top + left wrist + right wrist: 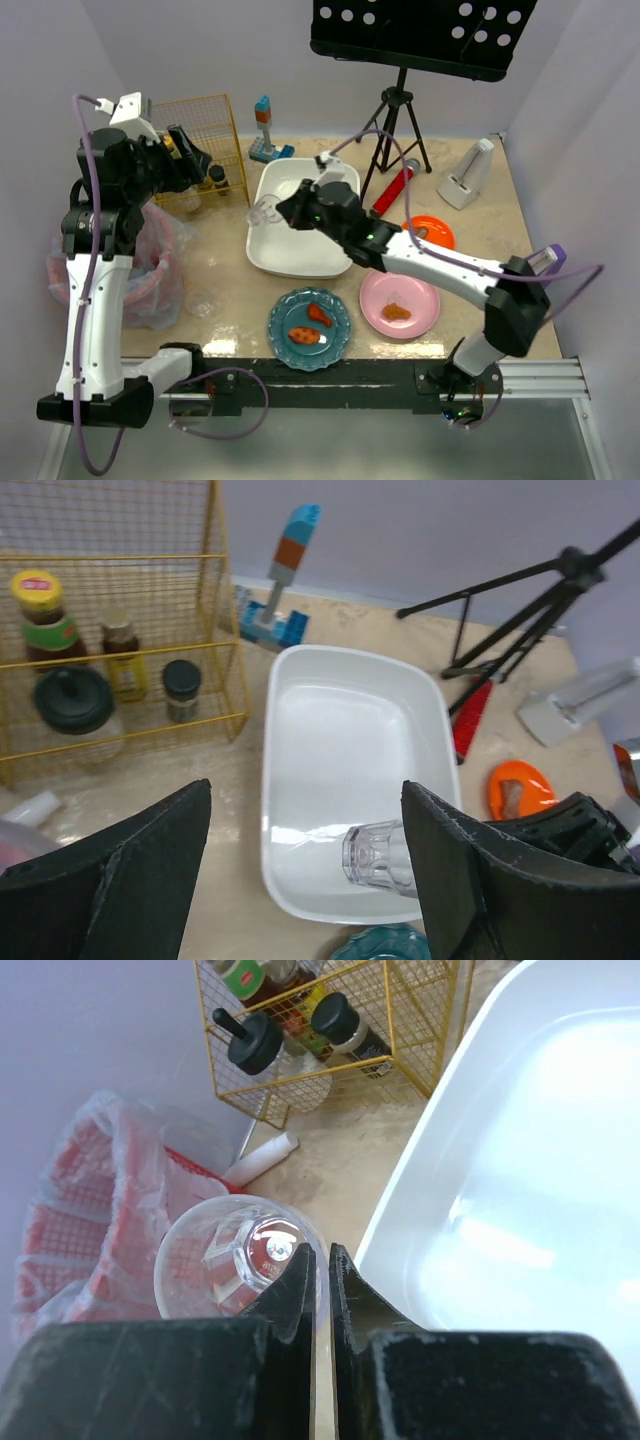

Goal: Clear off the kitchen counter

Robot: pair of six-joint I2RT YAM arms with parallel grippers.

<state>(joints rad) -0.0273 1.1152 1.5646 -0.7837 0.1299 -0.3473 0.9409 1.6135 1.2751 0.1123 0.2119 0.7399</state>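
edges first. the kitchen counter [235, 300] lies flat, face up, its long axis running left to right across the top view. walls close it on the left, far and right sides. open room is thin. a white tub [262, 262] sits mid-counter, a yellow wire rack [205, 130] stands far left, and a red basket [150, 270] lined with a clear bag sits at the left edge. a teal plate [280, 320] and a pink plate [425, 300] lie near the arm bases, and a tripod [398, 120] stands at the far side. the barest strip i see is between tub and basket, with one loose clear cup [202, 302] on it.

materials: the counter is beige, stone-look, faintly mottled, a little glossy. the tub is smooth shiny white with rounded corners. the rack is thin wire with bottles inside.

right claw [320, 1255] is pinched narrow on the wall of a clear glass [235, 1260]. the glass is tipped on its side, thick base toward the left arm, held up off the counter at the tub's left rim. left claw [305, 788] is spread wide, holding nothing, raised near the rack and looking down on the tub.
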